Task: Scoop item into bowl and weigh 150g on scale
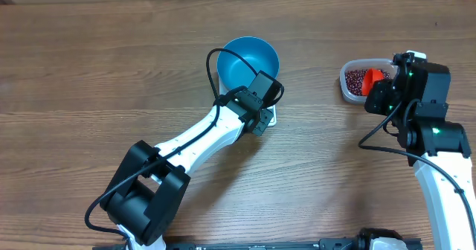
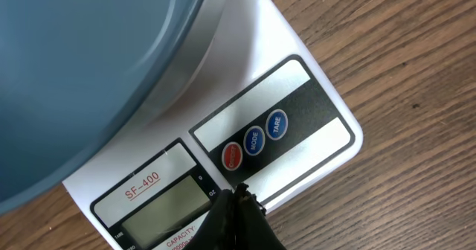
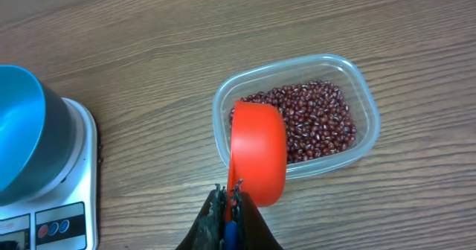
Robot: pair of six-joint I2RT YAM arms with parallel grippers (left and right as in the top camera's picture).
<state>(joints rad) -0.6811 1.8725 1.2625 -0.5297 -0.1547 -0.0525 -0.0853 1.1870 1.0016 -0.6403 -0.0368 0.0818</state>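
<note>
- A blue bowl [image 1: 249, 60] sits on a white scale [image 2: 297, 109], at the middle of the wooden tabletop [image 1: 89, 71] towards its far side.
- The left claw [image 2: 238, 202] is pressed together and empty. Its tip is over the scale's panel, just beside the red button [image 2: 233, 155].
- Well to the right, a clear tub [image 3: 367, 112] holds the dark red beans [image 3: 320, 123].
- The right claw [image 3: 227, 205] pinches the handle of an orange-red scoop [image 3: 256, 153], which hangs over the tub and covers part of the beans.
</note>
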